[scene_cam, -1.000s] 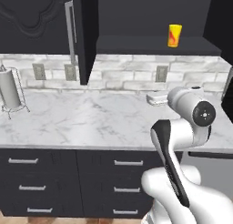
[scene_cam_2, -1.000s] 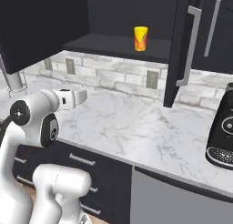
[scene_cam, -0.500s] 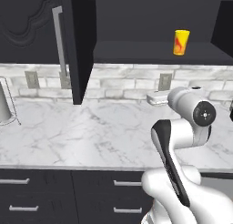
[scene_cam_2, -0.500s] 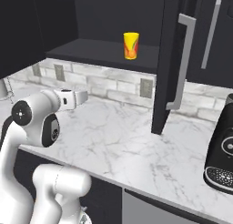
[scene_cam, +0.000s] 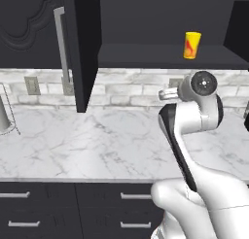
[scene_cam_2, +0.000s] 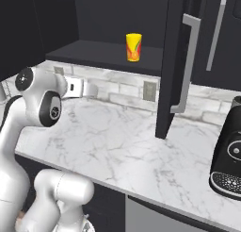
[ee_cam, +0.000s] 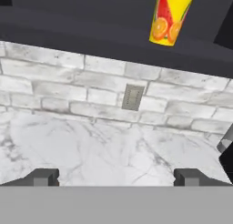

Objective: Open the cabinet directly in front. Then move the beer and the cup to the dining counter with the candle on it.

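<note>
The black cabinet (scene_cam: 82,48) (scene_cam_2: 176,61) stands open, its doors swung out toward me. On its shelf (scene_cam: 146,58) sits the yellow cup (scene_cam: 192,44) (scene_cam_2: 133,47) (ee_cam: 170,16), upright, with a red-orange mark on its side. My gripper (scene_cam: 167,93) (scene_cam_2: 91,89) (ee_cam: 116,177) hangs below the shelf, over the marble worktop, pointing at the tile backsplash. It is open with nothing between its fingertips (ee_cam: 43,176). The cup is above it and slightly to the right. The beer, the dining counter and the candle are out of view.
A marble worktop (scene_cam: 97,145) runs under the cabinet, with an outlet (ee_cam: 133,97) in the backsplash. A black coffee machine (scene_cam_2: 228,155) stands at the right, a wire stand (scene_cam: 4,116) at the far left. Dark drawers (scene_cam: 48,204) sit below. The open doors jut out over the worktop.
The whole picture has shifted and grown as the base drove closer to the counter. The gripper stays open and empty, and the cup has not moved on its shelf.
</note>
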Robot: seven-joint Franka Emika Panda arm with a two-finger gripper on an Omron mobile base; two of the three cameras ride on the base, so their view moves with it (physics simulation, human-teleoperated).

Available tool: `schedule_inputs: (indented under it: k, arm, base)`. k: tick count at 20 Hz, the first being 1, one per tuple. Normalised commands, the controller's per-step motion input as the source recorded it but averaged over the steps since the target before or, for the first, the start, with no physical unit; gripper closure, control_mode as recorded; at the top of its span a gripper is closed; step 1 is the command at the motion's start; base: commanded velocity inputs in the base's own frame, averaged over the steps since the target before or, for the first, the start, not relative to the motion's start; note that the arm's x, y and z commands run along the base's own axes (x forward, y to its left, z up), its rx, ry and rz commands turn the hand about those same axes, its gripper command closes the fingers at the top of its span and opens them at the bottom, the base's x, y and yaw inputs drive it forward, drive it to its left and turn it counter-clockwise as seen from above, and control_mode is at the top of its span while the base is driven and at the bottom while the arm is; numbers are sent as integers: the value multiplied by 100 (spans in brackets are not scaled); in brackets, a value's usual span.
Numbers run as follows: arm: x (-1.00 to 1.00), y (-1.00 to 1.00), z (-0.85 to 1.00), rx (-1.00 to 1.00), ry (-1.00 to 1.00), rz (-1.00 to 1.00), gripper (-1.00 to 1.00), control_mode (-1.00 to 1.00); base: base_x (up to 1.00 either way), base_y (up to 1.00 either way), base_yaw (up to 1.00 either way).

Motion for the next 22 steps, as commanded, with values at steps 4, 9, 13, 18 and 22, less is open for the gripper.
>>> schedule_inputs:
  k: [4,9,13,18,22]
  arm:
    - [0,-54,34,0,51,-22,-100,-100]
    - [-17,-67,14,0,13,-5,-100,-100]
    - [-7,-18,2,-1,0,0,-100,-100]
    - [1,-6,15,1,-5,3,-100,-100]
    - [0,-8,26,7,-27,9,-100,-100]
  base:
    - [0,0,0]
    - [0,0,0]
    - [0,0,0]
    - [0,0,0]
    - [0,0,0]
